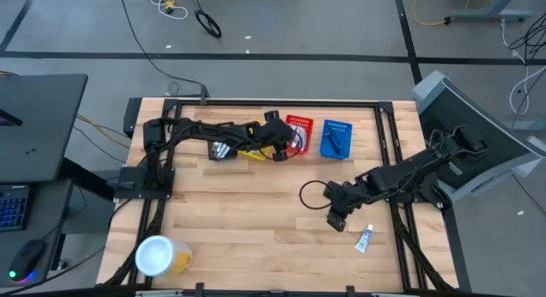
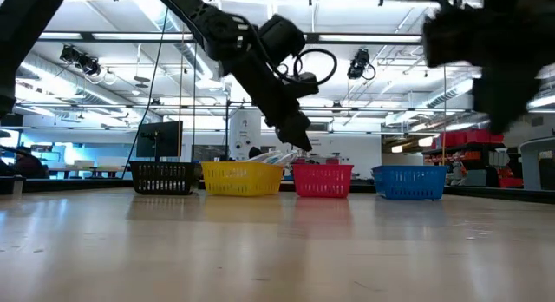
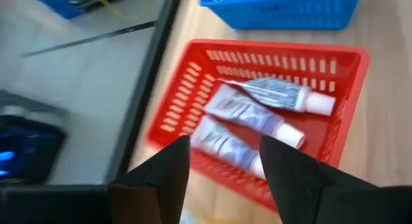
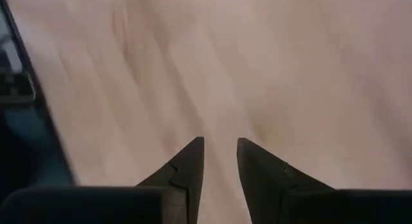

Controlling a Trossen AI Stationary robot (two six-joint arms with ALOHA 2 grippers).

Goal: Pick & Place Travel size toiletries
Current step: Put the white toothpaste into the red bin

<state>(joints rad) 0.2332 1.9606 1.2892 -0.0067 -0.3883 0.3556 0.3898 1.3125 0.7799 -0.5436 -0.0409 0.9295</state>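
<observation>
1. Toiletries: three white tubes [image 3: 257, 111] lie side by side in the red basket [image 3: 341, 130], caps toward the basket's right wall in the left wrist view; they fill the centre of that frame.
2. One more tube [image 1: 364, 239] lies alone on the bare table [image 1: 256, 220], lower right of the high view, tilted, nothing touching it.
3. Left gripper [image 1: 287, 143] sits above the red basket, upper centre of the high view; fingers [image 3: 168, 169] spread apart, nothing between them, tubes showing through the gap.
4. Low view: left arm slants down from upper left, its tip just over the near rim of the red basket [image 2: 323, 180], centre frame.
5. Right gripper [image 1: 336, 218] hangs over open wood, right of centre in the high view, near the lone tube but clear of it.
6. Right wrist view: fingers [image 4: 187, 169] stand a narrow gap apart, empty, only wood grain beyond.
7. Baskets in a row along the far edge, low view L to R: black basket [image 2: 163, 177], yellow basket [image 2: 242, 179], red, blue basket [image 2: 409, 181].
8. Blue basket holds dark items, too small to name.
9. Yellow tub [image 1: 162, 256] w/ white lid sits lower left of the high view, well apart from both arms.
</observation>
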